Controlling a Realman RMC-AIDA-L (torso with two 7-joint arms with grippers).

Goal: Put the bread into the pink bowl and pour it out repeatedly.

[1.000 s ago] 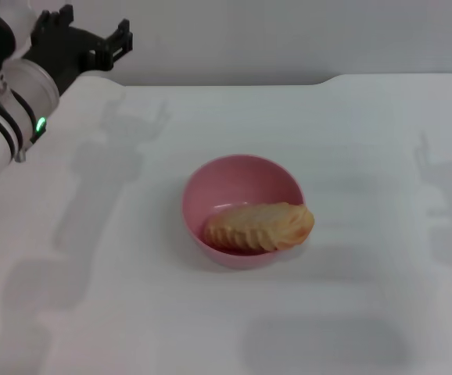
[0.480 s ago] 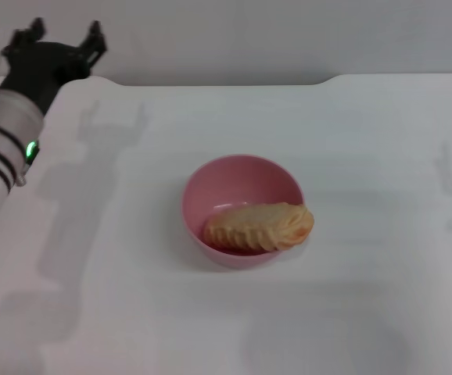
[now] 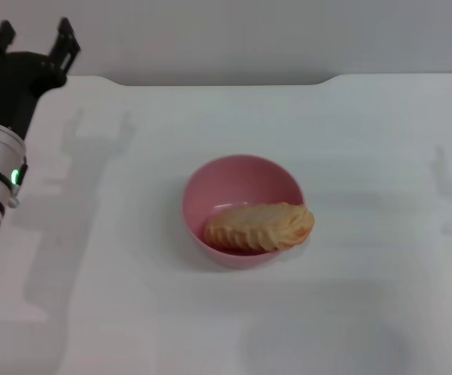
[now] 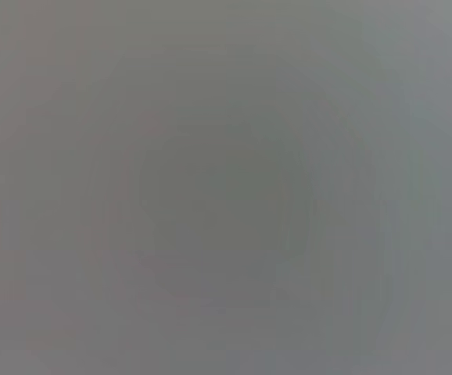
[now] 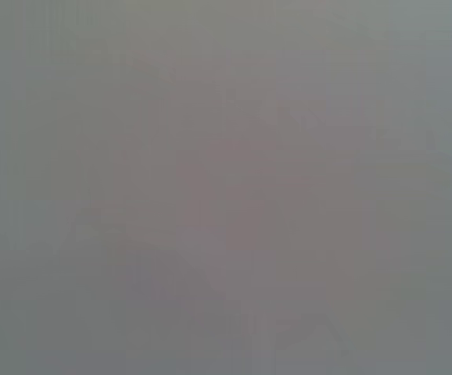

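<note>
bread (image 3: 260, 226): elongated ridged loaf, orange-brown striped crust, paler tan along the near side; laid inside the bowl, one end propped on the rim on the side away from the left gripper
bowl (image 3: 240, 209): round, deep, smooth pink plastic, unmarked; set on the table well apart from the left gripper
left gripper (image 3: 34, 43): black, fingers spread apart, nothing held; raised at the table's far corner
table (image 3: 367, 156): white, matte, flat
wrist views: nothing made out
</note>
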